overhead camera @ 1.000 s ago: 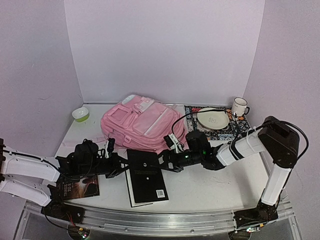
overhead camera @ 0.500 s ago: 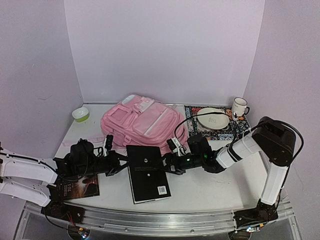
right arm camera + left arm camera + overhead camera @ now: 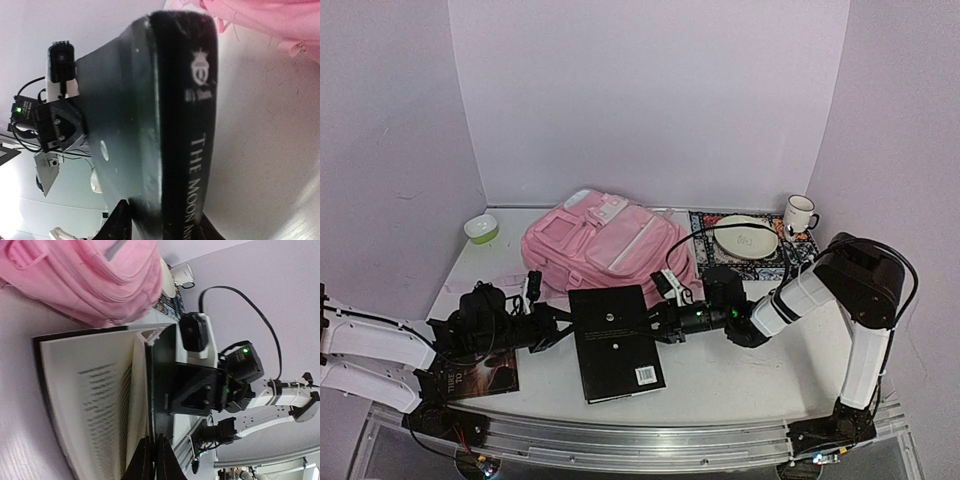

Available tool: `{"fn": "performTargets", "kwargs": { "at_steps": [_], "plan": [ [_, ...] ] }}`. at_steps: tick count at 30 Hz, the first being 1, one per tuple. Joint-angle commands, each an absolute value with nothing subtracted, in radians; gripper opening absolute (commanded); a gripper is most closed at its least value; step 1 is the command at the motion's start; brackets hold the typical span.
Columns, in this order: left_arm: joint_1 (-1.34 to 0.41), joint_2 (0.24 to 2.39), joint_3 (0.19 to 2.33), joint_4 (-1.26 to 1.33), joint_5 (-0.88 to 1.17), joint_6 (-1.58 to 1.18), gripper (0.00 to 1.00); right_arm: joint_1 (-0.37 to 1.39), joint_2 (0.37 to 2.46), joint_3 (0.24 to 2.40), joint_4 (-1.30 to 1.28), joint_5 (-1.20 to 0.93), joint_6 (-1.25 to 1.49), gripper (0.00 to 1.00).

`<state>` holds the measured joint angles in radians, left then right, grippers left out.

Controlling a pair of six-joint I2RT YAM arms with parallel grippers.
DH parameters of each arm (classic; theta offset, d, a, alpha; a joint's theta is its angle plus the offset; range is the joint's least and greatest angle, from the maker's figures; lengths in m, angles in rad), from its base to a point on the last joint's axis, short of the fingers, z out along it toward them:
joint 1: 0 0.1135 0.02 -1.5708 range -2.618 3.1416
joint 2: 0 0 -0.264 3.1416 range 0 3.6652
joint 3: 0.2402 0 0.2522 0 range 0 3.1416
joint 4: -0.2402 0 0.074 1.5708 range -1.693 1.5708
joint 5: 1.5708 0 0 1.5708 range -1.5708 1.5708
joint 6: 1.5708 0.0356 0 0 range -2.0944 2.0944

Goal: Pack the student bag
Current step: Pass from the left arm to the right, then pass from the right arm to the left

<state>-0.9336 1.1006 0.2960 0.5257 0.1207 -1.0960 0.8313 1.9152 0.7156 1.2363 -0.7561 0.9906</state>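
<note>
Top external view: student bag (image 3: 605, 245) lies flat at far centre of table (image 3: 740, 370), front pockets up. Just near of it, black book (image 3: 617, 345) sits between both arms. Left gripper (image 3: 558, 325) pinched almost closed on black book's left cover edge; pages fanned open in left wrist view. Right gripper (image 3: 658, 322) part-way open, fingers (image 3: 120, 222) clamping spine. Mug (image 3: 800, 212) far right.
</note>
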Motion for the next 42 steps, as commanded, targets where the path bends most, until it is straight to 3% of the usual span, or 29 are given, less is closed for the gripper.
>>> {"fn": "performTargets", "kwargs": {
  "at_steps": [1, 3, 7, 10, 12, 16, 22, 27, 34, 42],
  "plan": [
    [-0.942, 1.117, 0.276, 0.660, 0.074, -1.080, 0.12, 0.855, 1.869, 0.728, 1.413, -0.820, 1.024, 0.25],
    [-0.942, 1.139, 0.265, 0.660, 0.051, -1.085, 0.18, 0.855, 1.851, 0.727, 1.413, -0.823, 1.022, 0.18],
    [-0.940, 1.171, 0.248, 0.656, 0.010, -1.111, 0.42, 0.854, 1.819, 0.727, 1.407, -0.825, 1.022, 0.02],
    [-0.940, 1.164, 0.241, 0.643, -0.027, -1.131, 0.61, 0.853, 1.778, 0.732, 1.333, -0.817, 0.974, 0.00],
    [-0.940, 1.147, 0.245, 0.616, -0.042, -1.142, 0.69, 0.855, 1.728, 0.748, 1.184, -0.793, 0.868, 0.00],
    [-0.940, 1.091, 0.282, 0.491, -0.082, -1.155, 0.79, 0.859, 1.579, 0.840, 0.639, -0.655, 0.535, 0.00],
    [-0.940, 1.029, 0.381, 0.305, -0.130, -1.164, 0.90, 0.875, 1.446, 0.988, 0.181, -0.363, 0.189, 0.00],
    [-0.927, 1.054, 0.518, 0.170, -0.119, -1.168, 0.97, 0.954, 1.399, 1.063, 0.011, -0.074, -0.044, 0.00],
    [-0.801, 1.133, 0.706, 0.075, 0.085, -1.153, 0.99, 1.103, 1.318, 1.061, 0.047, 0.342, -0.380, 0.00],
    [-0.782, 1.281, 0.861, 0.088, 0.282, -1.127, 0.99, 1.284, 1.351, 0.992, 0.337, 0.707, -0.800, 0.00]
  ]
}}
